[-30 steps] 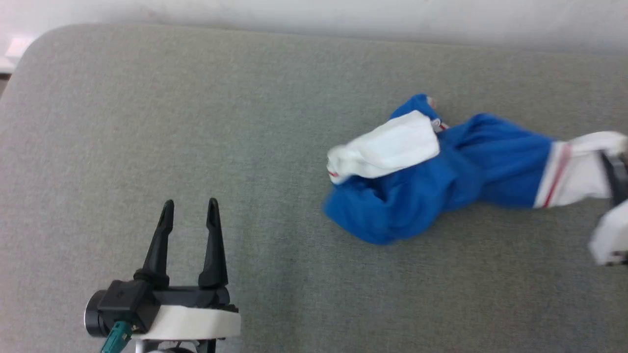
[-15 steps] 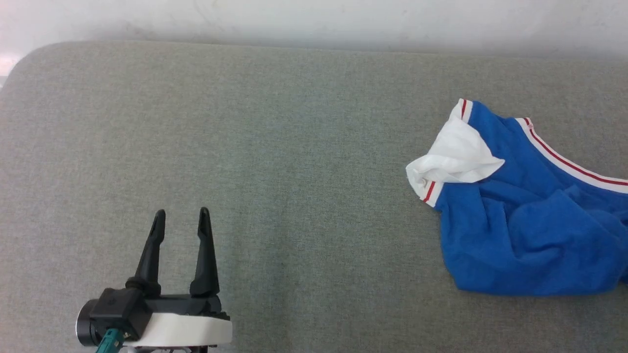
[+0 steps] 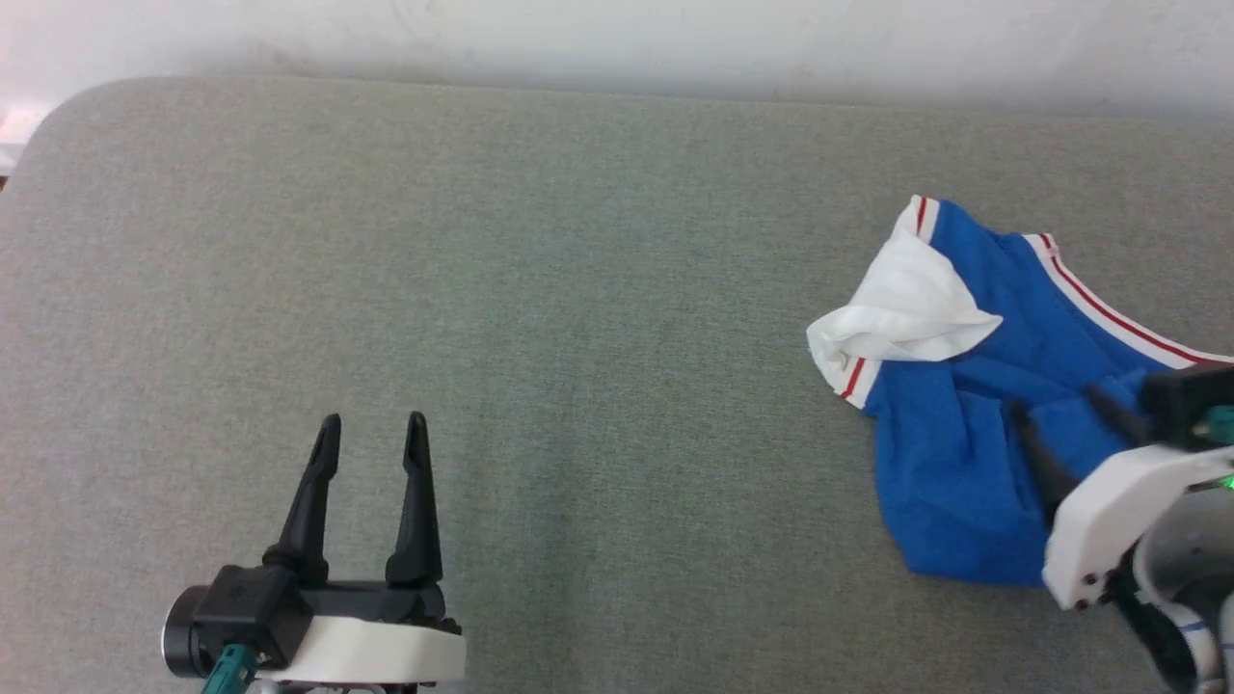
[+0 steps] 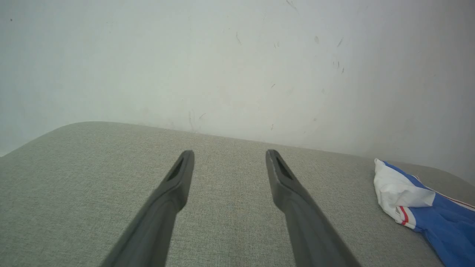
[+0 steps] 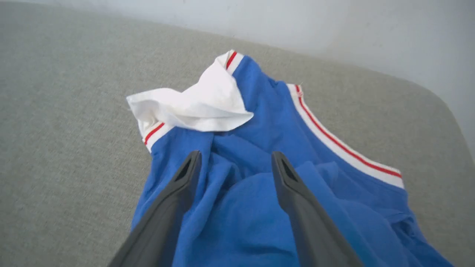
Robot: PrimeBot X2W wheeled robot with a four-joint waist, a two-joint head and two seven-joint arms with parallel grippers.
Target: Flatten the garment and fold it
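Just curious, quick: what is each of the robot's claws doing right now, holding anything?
Left gripper: open, empty.
Right gripper: open, over the blue T-shirt, gripping nothing.

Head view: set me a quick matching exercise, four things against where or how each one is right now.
Things:
1. left gripper
2. right gripper
3. garment
4. white sleeve

States:
A. crumpled at the right end of the grey pad
B. open, fingers over blue cloth
C. folded back onto the blue body
D. open over bare pad, apart from the garment

Pairs: 1-D, 2-B, 3-A, 4-C.
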